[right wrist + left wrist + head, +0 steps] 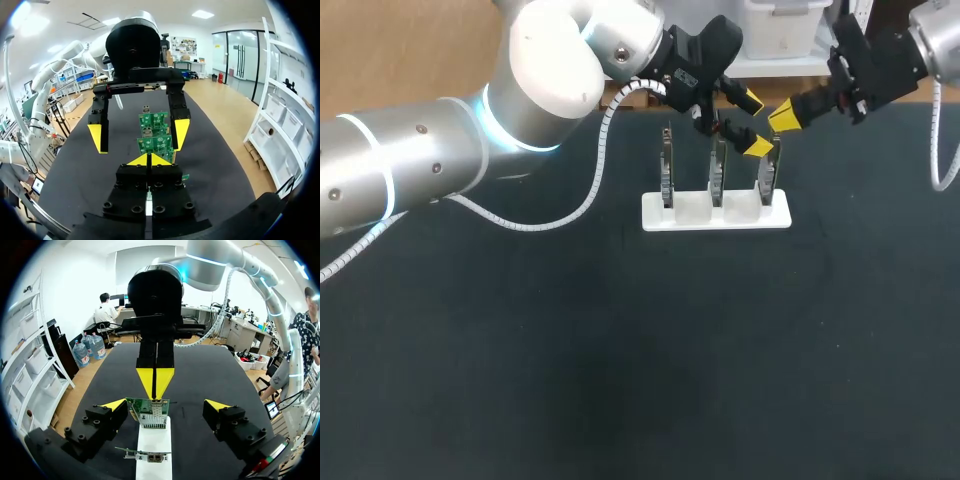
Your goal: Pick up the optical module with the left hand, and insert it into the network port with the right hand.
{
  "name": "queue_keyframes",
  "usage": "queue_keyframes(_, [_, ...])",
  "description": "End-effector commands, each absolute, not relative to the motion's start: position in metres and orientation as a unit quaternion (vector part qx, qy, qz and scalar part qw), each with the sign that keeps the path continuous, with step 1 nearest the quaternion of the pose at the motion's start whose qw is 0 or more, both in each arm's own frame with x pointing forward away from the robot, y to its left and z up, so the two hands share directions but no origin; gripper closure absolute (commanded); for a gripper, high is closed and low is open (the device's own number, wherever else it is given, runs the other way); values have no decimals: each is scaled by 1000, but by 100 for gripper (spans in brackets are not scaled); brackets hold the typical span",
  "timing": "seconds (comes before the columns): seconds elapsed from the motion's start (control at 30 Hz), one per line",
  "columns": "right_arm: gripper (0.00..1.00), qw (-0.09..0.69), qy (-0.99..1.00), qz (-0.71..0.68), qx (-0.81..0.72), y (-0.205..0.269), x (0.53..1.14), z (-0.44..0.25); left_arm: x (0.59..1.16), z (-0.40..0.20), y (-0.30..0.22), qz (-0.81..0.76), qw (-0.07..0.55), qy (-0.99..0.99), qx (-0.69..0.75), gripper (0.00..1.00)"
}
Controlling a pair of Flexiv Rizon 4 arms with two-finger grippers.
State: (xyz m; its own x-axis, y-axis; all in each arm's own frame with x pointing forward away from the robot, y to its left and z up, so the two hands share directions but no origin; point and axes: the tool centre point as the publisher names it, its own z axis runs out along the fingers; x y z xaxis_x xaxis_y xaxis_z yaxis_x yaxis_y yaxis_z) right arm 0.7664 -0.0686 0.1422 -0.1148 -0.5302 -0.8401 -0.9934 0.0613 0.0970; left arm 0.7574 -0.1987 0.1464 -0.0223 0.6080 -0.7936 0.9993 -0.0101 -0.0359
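Three green circuit boards stand upright in a white holder [715,213]. My left gripper [754,124] hangs open over the rightmost board [767,180]. In the left wrist view that board [150,412] stands between the fingers of my left gripper [165,405], touching neither. My right gripper [785,117] is shut, its joined tips just right of the same board. In the right wrist view my right gripper [149,160] points at the nearest board [156,143], with the left gripper's fingers [181,132] on either side of the board. I cannot make out a separate optical module.
The middle board [717,176] and the left board [667,176] stand in the same holder, close beside my left gripper. The dark table mat [620,350] stretches wide in front of the holder.
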Motion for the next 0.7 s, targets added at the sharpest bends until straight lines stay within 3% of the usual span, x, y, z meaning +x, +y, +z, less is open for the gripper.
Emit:
queue_keyframes(0.03, [100,319,654,363,-583,-68,769,136,757,146,-199,-325,300,636,632,0])
queue_keyframes(0.7, [100,319,654,368,-579,-68,767,132,757,146,-199,-325,300,636,632,0])
